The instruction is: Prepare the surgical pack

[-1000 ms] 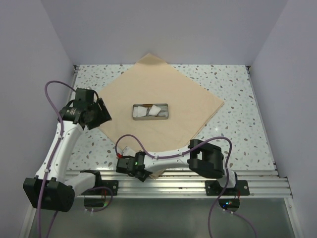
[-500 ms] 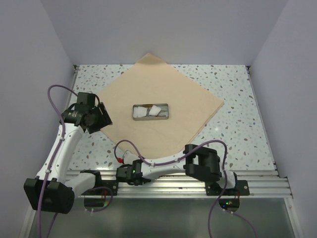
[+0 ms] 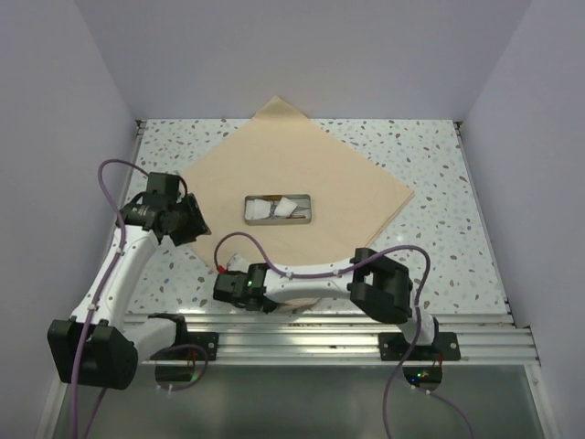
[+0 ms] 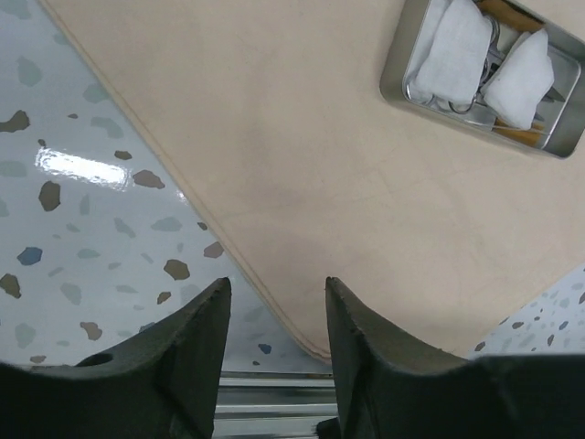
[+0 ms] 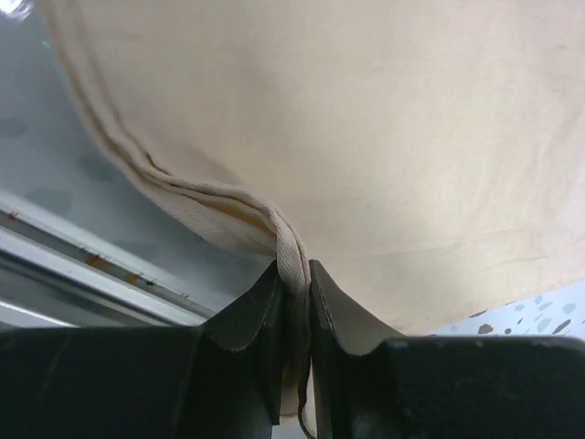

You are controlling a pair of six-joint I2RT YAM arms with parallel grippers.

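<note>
lying spread diamond-wise on the speckled table (image 3: pixel 430 247), the tan fabric sheet (image 3: pixel 292 165) is taking up most of the middle, w/ one corner pointing at the back wall and one toward the arms. a grey metal tray (image 3: pixel 250 208) is sitting on the sheet's centre, holding white gauze squares (image 3: pixel 291 205). the left wrist cam is showing two folded gauze squares (image 4: pixel 462 46) lying over small steel instruments (image 4: pixel 462 102) in the tray (image 4: pixel 395 73), plus sth tan-coloured i can't make out.

the right gripper (image 3: pixel 239 286) is reaching across to the near-left side, low by the front rail (image 3: pixel 320 334). its jaws are squeezing nearly together on the sheet's near corner. the right wrist cam is showing the hemmed edge (image 5: pixel 292 251) bunching into a ridge between the fingers (image 5: pixel 251 320), w/ the rest of the sheet (image 5: pixel 366 137) fanning out beyond.

the left gripper (image 3: pixel 183 218) is hovering over the sheet's left edge. its fingers (image 4: pixel 196 338) are standing moderately apart w/ nothing between them, and the hem and table (image 4: pixel 73 229) are showing thru the gap.
</note>
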